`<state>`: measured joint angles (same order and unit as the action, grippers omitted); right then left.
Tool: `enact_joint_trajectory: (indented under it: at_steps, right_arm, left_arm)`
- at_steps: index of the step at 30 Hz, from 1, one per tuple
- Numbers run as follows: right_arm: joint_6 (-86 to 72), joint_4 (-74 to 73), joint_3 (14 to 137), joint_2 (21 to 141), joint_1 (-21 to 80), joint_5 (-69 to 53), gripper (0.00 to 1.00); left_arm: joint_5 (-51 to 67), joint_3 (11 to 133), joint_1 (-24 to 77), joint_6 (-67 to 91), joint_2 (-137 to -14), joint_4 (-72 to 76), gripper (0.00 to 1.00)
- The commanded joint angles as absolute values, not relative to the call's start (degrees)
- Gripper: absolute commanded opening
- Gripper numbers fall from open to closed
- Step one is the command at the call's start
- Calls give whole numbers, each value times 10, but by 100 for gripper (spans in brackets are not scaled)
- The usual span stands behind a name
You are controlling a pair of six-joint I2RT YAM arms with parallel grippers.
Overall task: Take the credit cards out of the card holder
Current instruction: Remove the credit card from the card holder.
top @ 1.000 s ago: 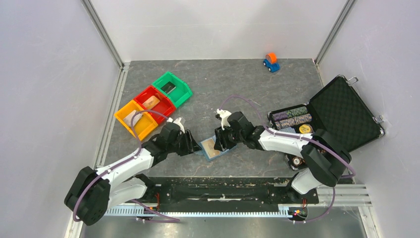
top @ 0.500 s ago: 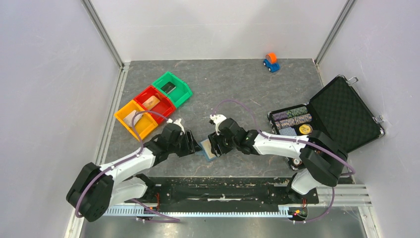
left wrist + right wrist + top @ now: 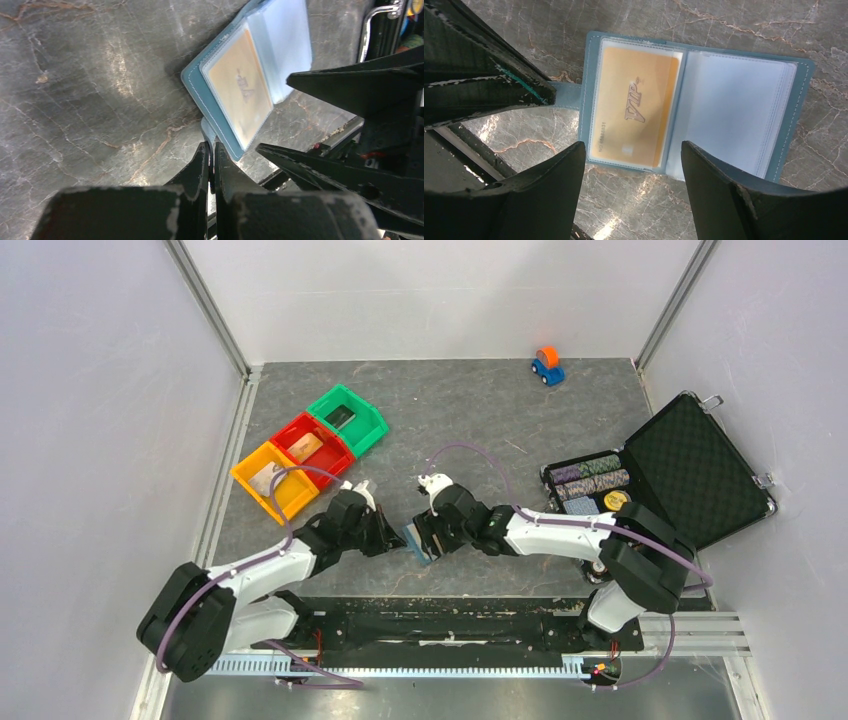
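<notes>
The card holder (image 3: pixel 729 100) lies open on the grey table, slate blue outside with clear pockets inside. A gold credit card (image 3: pixel 634 102) marked VIP sits in its left pocket; the right pockets look pale and empty. In the left wrist view my left gripper (image 3: pixel 210 146) is shut on the holder's small blue tab (image 3: pixel 207 129). My right gripper (image 3: pixel 633 150) hovers open over the holder's near edge, its fingers either side of the gold card and touching nothing. From above, the card holder (image 3: pixel 411 536) is mostly hidden between the left gripper (image 3: pixel 393 537) and the right gripper (image 3: pixel 424 538).
A green bin (image 3: pixel 348 418), a red bin (image 3: pixel 312 445) and a yellow bin (image 3: pixel 268 478) stand at the left, with flat cards in the red and yellow ones. An open black case (image 3: pixel 690 465) with poker chips (image 3: pixel 590 478) is at the right. A toy car (image 3: pixel 546 364) sits at the back.
My left gripper has closed onto the holder's tab. My right gripper has opened wider over the holder.
</notes>
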<state>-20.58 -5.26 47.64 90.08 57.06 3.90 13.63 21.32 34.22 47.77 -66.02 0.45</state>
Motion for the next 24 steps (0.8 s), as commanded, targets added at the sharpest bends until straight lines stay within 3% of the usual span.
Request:
enact_joint_trajectory:
  at_steps: [1, 11, 24]
  right_arm:
    - [-214, -42, 505, 911, 582, 61, 73]
    - [-211, -49, 513, 925, 593, 78, 71]
    - [-208, -72, 508, 903, 596, 139, 54]
  left_arm:
    - [153, 210, 344, 490, -624, 23, 2]
    - [164, 210, 344, 495, -605, 19, 2]
    - [166, 213, 344, 494, -597, 6, 2]
